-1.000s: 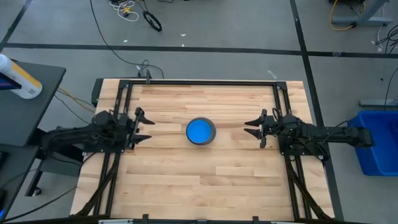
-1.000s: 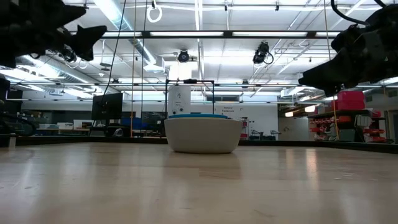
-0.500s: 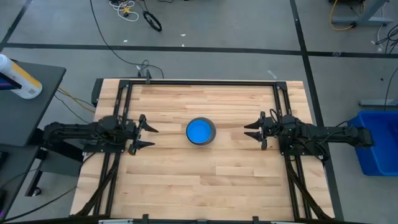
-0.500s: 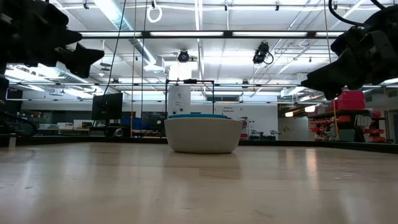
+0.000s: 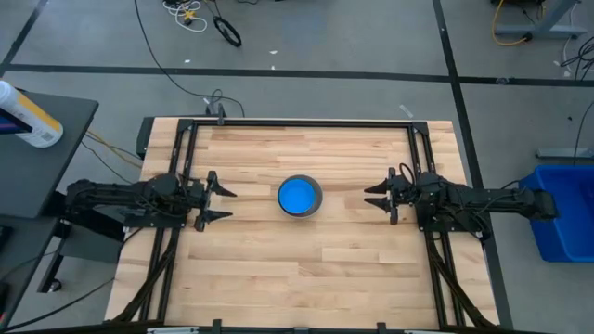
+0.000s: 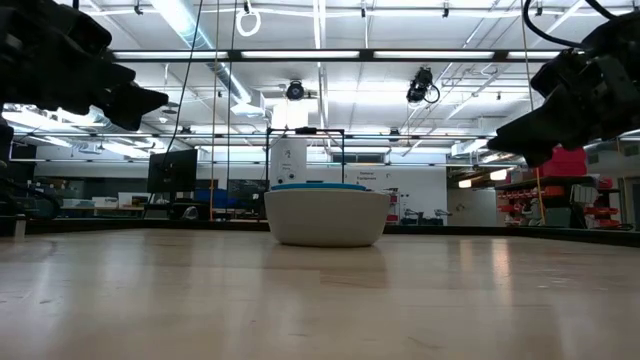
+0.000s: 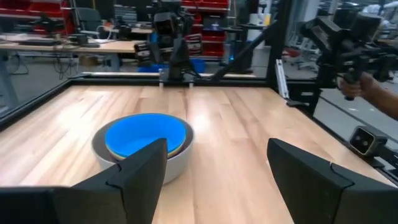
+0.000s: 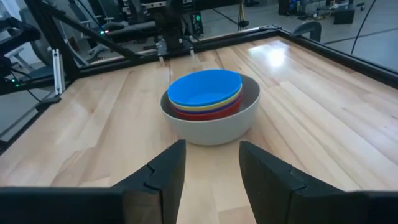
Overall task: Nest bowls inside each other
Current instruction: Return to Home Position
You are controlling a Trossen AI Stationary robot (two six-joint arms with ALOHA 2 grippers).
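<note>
The bowls stand nested in one stack (image 5: pixel 300 196) at the table's middle. The grey bowl (image 8: pixel 211 124) rests on the wood by its base and holds a red, a yellow and, on top, a light blue bowl (image 8: pixel 206 87); a dark blue one shows too. My left gripper (image 5: pixel 229 205) hangs open to the left of the stack, pointing level at it (image 7: pixel 143 140), well short of it. My right gripper (image 5: pixel 371 199) hangs open to the right, also aimed at the stack and apart from it. Both grippers (image 6: pixel 130 98) (image 6: pixel 510 135) are clear above the table.
A black frame (image 5: pixel 302 121) runs around the wooden table top (image 5: pixel 306 269). Bare wood lies all round the stack. A person's hand with a controller (image 7: pixel 364 87) shows beyond the table's edge in the left wrist view.
My left gripper has swung toward the table's near edge, sunk a little and turned until it points straight at the stack; it has stayed open. The stack has not moved.
</note>
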